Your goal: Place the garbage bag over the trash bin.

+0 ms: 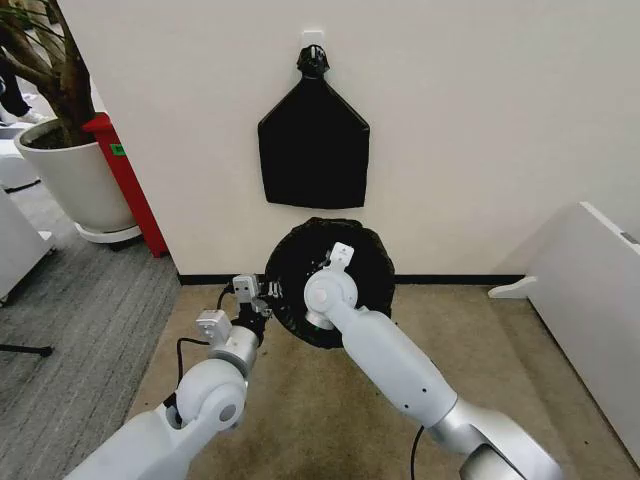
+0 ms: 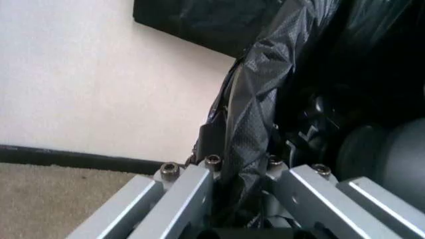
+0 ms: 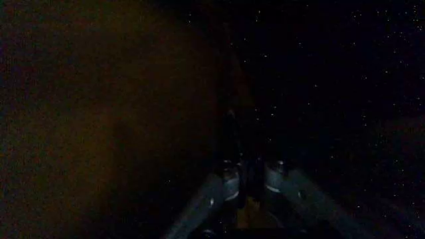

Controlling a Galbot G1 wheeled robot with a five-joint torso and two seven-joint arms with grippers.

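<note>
Garbage bag sits on the floor against the far wall, already draped over the round opening of the trash bin – bin body hidden under black plastic. Judged thin, light, soft, crinkly and slippery; best taken at the rim fold, pinching a small pleat, not the slack middle.

Left gripper at the bag's left rim – the left wrist view shows a strip of film running down between its jaws, narrow, clamped on it. Right gripper reaches into the bag's mouth; its wrist view is dark inside, jaws look close together, can't tell whether they hold film.

Flat black bundle hangs on the wall above.
</note>
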